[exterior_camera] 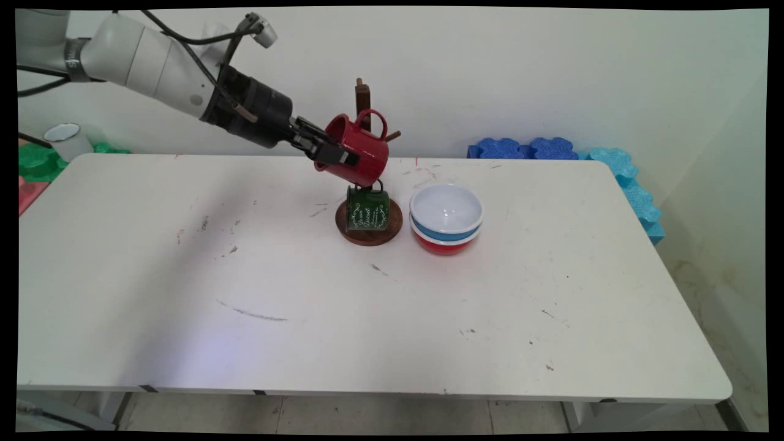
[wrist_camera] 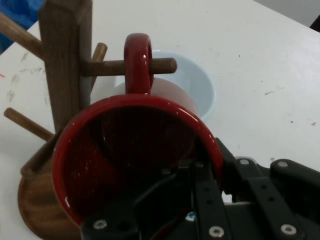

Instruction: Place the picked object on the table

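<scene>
My gripper (exterior_camera: 331,150) is shut on the rim of a red mug (exterior_camera: 358,150), one finger inside and one outside. The mug is tilted, its mouth toward the hand. In the hand view the red mug (wrist_camera: 135,160) fills the middle, and its handle (wrist_camera: 138,62) is threaded over a wooden peg (wrist_camera: 160,65) of the mug tree (wrist_camera: 65,65). The gripper (wrist_camera: 200,180) clamps the rim at the lower right. A green mug (exterior_camera: 366,209) hangs low on the same wooden tree (exterior_camera: 362,98), just above its round base (exterior_camera: 369,234).
Right of the tree's base stand stacked bowls: a white-and-blue bowl (exterior_camera: 446,211) on a red bowl (exterior_camera: 444,244). Blue foam pieces (exterior_camera: 612,168) line the far right edge. A white cup (exterior_camera: 66,139) and green foam (exterior_camera: 37,160) sit at the far left.
</scene>
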